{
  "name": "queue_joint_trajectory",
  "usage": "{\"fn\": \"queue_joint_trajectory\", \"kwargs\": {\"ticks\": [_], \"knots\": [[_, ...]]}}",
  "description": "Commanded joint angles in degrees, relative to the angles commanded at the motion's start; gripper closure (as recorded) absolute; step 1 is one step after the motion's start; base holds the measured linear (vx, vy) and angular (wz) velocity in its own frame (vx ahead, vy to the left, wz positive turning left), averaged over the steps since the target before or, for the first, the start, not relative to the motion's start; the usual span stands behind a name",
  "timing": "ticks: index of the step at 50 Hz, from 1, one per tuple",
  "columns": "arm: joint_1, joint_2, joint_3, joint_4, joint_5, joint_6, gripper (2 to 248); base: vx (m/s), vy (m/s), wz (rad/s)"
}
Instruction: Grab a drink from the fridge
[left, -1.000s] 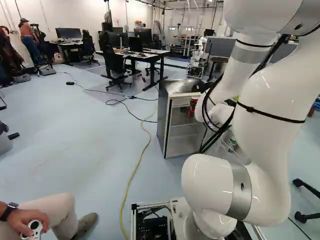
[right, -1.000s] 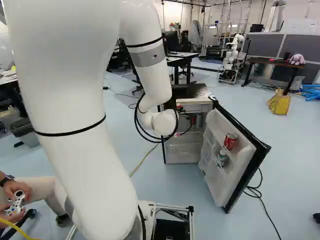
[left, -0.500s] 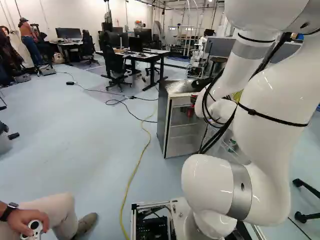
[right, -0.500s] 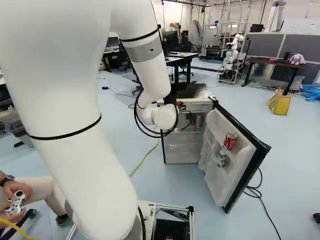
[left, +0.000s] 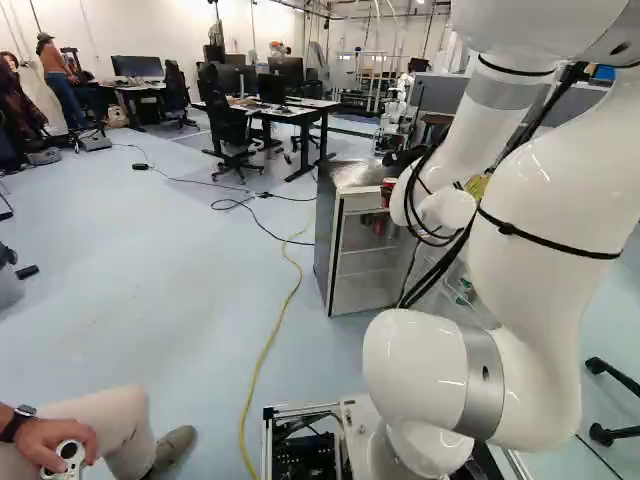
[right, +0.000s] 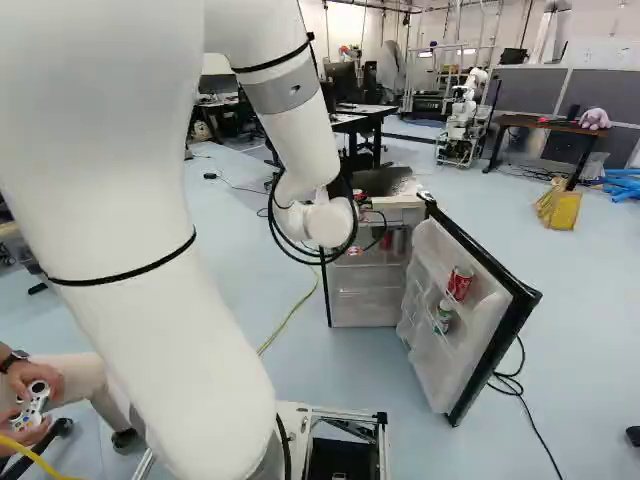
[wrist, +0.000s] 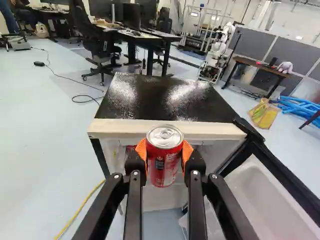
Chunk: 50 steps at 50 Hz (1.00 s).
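With the fridge door (right: 428, 370) swung wide to one side, the fridge (left: 325, 240) offers an unobstructed front, presumably so the arm can reach in and out without fouling the panel. Gripper (wrist: 164, 151) state: partly open, only as far as the can's width allows, orange pads pressed on opposite sides of a red drink can (wrist: 165, 172). Can is upright, held below its rim; a hold on the two flanks leaves lid and base free and should resist tipping. Location of can: outside the cabinet, ahead of the fridge's pale top edge (wrist: 115, 128). Door rack retains another red can (right: 460, 284) and a green-marked can (right: 443, 316), neither touched by the gripper.

Pose: the white arm (right: 130, 330) rises tall from the base and bends over at the top; its forearm (right: 300, 130) slopes down and forward to the wrist (right: 325, 222), which sits before the cabinet's upper part. Black cables (left: 432, 278) hang in slack loops around it, likely to allow wrist rotation. Judgement: grasp achieved, task nearly complete. Next move probably a further lift; risks are a cable snagging the door or the smooth can slipping.
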Motion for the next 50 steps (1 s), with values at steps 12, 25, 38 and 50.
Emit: {"fn": "queue_joint_trajectory", "kwargs": {"ticks": [12, 25, 38, 50], "knots": [[0.3, 0.6, -1.1, 0.0, -1.3, 0.0, 162, 0.0, 0.0, 0.0], [0.7, 1.3, -2.4, 0.0, -2.8, 0.0, 162, 0.0, 0.0, 0.0], [1.0, 1.8, -3.7, 0.0, -4.1, 0.0, 162, 0.0, 0.0, 0.0], [1.3, 1.6, -5.0, 0.0, -4.8, 0.0, 162, 0.0, 0.0, 0.0]]}}
